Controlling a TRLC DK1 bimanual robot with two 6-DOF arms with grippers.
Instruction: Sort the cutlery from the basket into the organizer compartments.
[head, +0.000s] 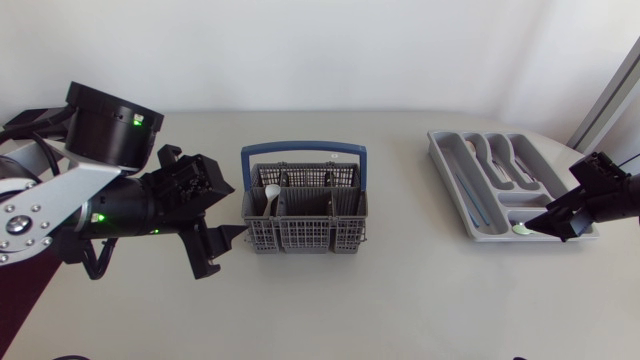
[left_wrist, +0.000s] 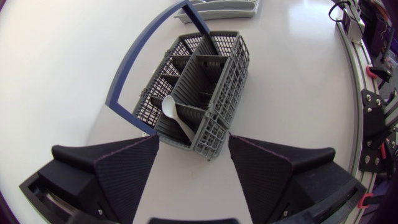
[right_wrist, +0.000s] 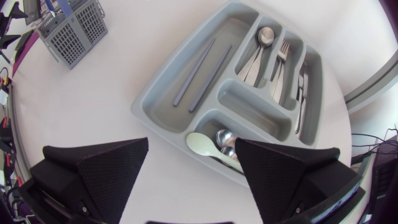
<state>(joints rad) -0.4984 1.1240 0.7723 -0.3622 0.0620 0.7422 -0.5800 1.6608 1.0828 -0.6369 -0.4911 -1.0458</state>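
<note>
— Left side?
— My left gripper (left_wrist: 194, 139) gapes wide, holding nothing; the basket (left_wrist: 205, 74) corner sits just ahead, white spoon (left_wrist: 173, 112) inside.
— Right?
— My right gripper (right_wrist: 192, 142) is equally wide, empty, at the organizer (right_wrist: 163, 93) near end. Table (head: 400, 270) stretches between basket and organizer.

It looks like a robotics lab. A left arm (head: 60, 200) and a right arm (head: 612, 195) stand at a plain white table (head: 400, 300), with a cutlery basket (head: 300, 236) and an organizer (head: 452, 190) on it.
</note>
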